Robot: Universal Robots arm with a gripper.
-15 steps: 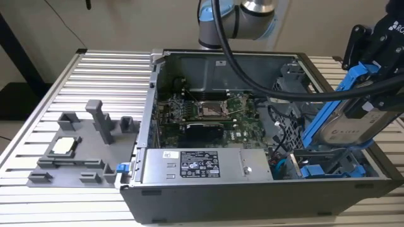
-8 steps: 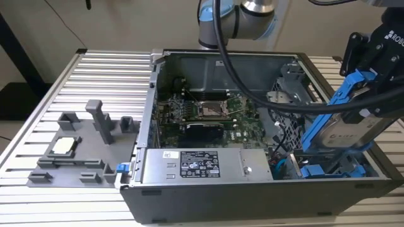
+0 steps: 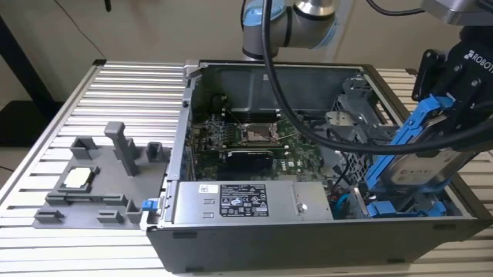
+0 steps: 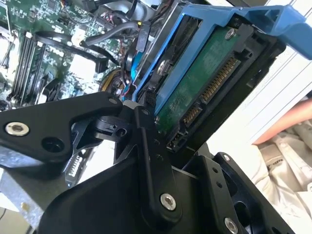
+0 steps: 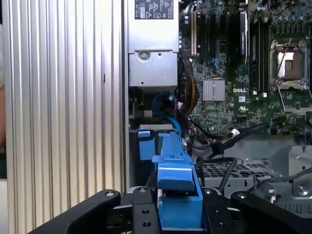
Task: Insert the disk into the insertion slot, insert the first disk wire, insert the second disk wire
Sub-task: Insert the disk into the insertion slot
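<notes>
1. The claw (image 3: 447, 107) is closed on the disk (image 3: 419, 167), pinching the upper end of its blue carrier (image 5: 176, 170).
2. The disk stands steeply tilted at the exterior view's right side of the case (image 3: 231, 242). Its lower end is down at the blue rails of the slot (image 3: 385, 209) and its upper end is raised. I cannot tell whether it touches the rails, and it is not yet lying flat in the bay.
3. It is probably stiff and dense for its size, so held by one end it may pivot in the pinch.
4. In the second wrist view its underside shows a bare green board (image 4: 204, 83) and connector pins, likely the fragile part.
5. The carrier looks like smooth plastic with some flex. The best hold is likely across its edges or end tab, clear of the board and pins.
</notes>
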